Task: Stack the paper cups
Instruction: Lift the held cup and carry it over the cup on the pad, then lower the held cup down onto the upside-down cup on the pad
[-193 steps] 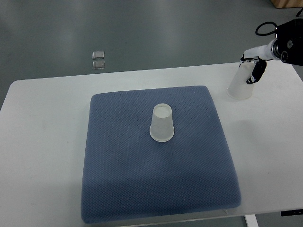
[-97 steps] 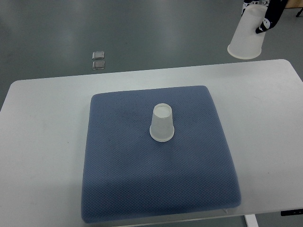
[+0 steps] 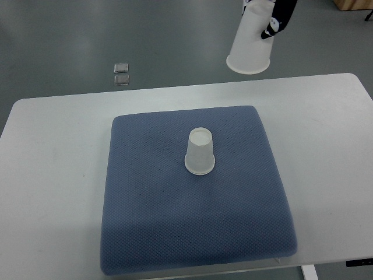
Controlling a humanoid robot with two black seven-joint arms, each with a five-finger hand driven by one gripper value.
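While beyond table (image 3: 326,116), cup (image 3: 250,42) in right hand (image 3: 278,16).

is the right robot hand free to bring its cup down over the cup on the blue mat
Probably yes: the held cup hangs mouth-down in the right robot hand, and nothing stands around the upside-down cup on the mat.

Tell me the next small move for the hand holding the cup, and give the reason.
Probably carry the held cup down and left until it hangs over the upside-down cup on the blue mat. The hand grips it mouth-down, high beyond the table's far edge, not yet above its target.
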